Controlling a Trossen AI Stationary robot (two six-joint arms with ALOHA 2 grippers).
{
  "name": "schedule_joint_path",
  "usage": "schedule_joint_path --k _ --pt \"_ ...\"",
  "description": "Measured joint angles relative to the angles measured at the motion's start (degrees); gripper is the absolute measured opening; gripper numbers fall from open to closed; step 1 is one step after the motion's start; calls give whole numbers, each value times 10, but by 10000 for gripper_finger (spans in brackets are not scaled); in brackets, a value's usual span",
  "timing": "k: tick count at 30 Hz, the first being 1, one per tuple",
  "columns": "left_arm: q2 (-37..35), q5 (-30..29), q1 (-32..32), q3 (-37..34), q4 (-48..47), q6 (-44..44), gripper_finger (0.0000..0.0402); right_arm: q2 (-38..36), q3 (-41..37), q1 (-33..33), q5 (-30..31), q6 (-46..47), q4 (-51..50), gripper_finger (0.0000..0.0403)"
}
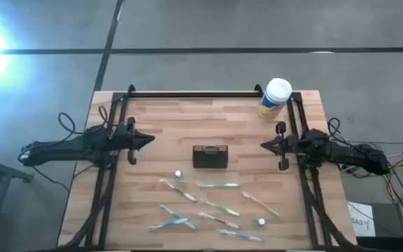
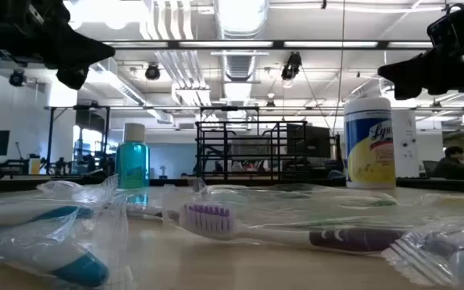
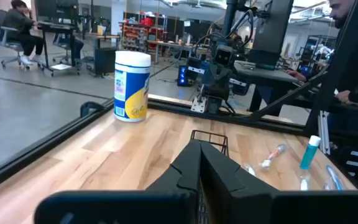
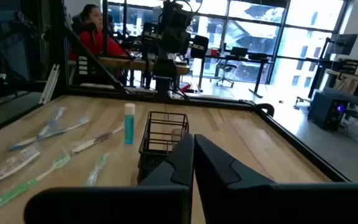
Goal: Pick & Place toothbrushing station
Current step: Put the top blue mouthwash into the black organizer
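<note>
Wrapped toothbrushes (image 2: 240, 225) lie nearest on the counter (image 1: 159, 119); beyond them the toothbrushing station (image 1: 210, 156) sits between left gripper (image 1: 147, 141) and right gripper (image 1: 264, 145), both fingers clenched on nothing

Grey polished concrete floor (image 1: 208, 28) crossed by dark lines, bright glare patch at one corner. Open white ceiling with ducts and long tube lights (image 2: 240, 44). Tall glass windows (image 4: 253, 37) behind black office chairs (image 4: 229, 67). Desks with monitors, seated person in dark top (image 3: 23, 25), another person in red jacket (image 4: 101, 40)
</note>
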Motion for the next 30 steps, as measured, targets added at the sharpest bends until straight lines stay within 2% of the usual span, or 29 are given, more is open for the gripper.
schedule_joint_path --k 13,15,18,19,30 --pt "2 2 0 1 0 -22 6 0 0 0 0 -1 1 8" --pt "9 -23 0 11 -7 -33 7 0 0 0 0 -1 1 8" --pt "34 -118 0 50 -69 -71 3 0 0 0 0 -1 1 8" --pt "49 -127 -1 67 -90 -73 3 0 0 0 1 -1 1 8" --pt "290 -121 -40 318 -282 -120 4 0 0 0 1 1 1 8"
